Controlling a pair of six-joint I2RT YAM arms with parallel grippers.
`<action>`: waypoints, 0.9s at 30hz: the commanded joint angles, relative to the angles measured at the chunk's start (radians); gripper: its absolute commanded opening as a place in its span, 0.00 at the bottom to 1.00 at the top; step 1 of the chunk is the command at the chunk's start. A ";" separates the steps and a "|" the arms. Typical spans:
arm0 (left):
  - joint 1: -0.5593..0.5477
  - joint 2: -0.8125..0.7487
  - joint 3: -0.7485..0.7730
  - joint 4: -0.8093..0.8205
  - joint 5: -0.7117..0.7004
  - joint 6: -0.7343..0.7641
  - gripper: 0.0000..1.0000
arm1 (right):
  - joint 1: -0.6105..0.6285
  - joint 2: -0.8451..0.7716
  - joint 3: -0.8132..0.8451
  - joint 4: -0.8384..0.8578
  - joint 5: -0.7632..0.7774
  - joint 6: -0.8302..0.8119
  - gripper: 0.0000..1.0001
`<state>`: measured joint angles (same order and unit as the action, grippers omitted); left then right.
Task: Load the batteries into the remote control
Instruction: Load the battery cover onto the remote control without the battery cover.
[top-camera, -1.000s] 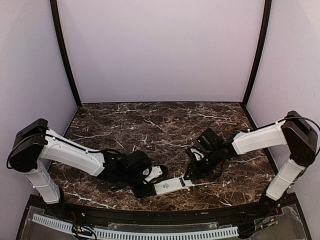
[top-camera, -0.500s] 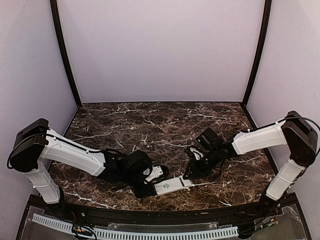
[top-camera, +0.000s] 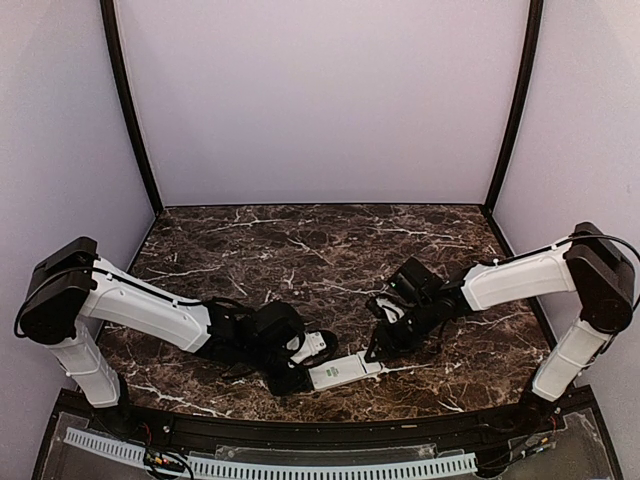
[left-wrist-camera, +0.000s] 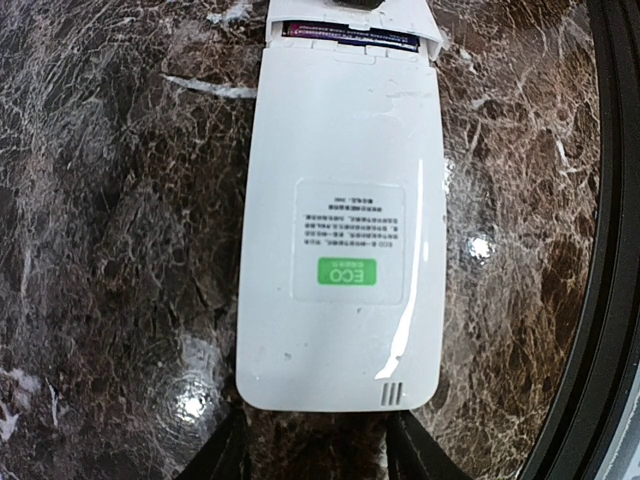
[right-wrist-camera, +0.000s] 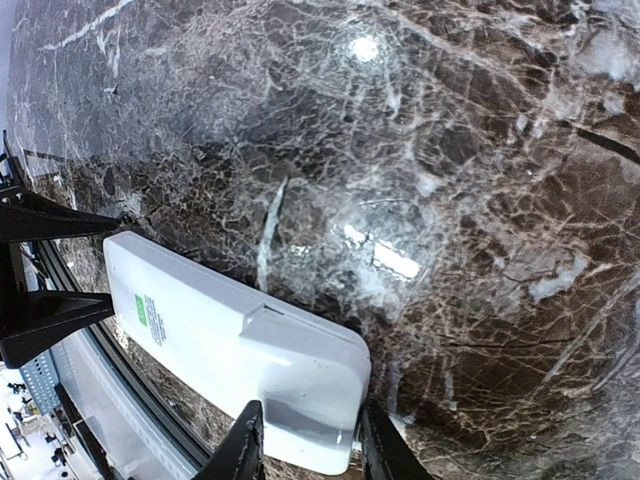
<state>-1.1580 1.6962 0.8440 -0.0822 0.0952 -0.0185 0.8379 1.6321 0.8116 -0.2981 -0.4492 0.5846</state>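
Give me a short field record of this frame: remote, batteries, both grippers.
remote control: back-up on the marble table, ECO sticker showing
battery: one dark cell visible at the remote's open end; second not seen
left gripper: fingers straddle the sticker end; grip unclear
right gripper: fingers straddle the open end; grip unclear

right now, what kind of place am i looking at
Probably a robot lab test cell: a marble-patterned tabletop boxed in by plain pale walls with black corner posts, the left arm and right arm bolted at its near edge, and a white remote control between them.
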 joint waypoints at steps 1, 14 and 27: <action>-0.006 0.022 0.000 -0.017 0.020 0.006 0.45 | 0.022 -0.004 0.044 -0.046 0.054 -0.013 0.31; -0.006 0.022 -0.003 -0.018 0.021 0.008 0.45 | 0.044 0.012 0.089 -0.109 0.113 -0.041 0.34; -0.006 0.023 -0.006 -0.014 0.018 0.008 0.45 | 0.085 0.055 0.101 -0.129 0.179 -0.043 0.35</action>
<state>-1.1587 1.6978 0.8440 -0.0776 0.0956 -0.0124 0.8978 1.6608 0.8898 -0.4038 -0.3309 0.5507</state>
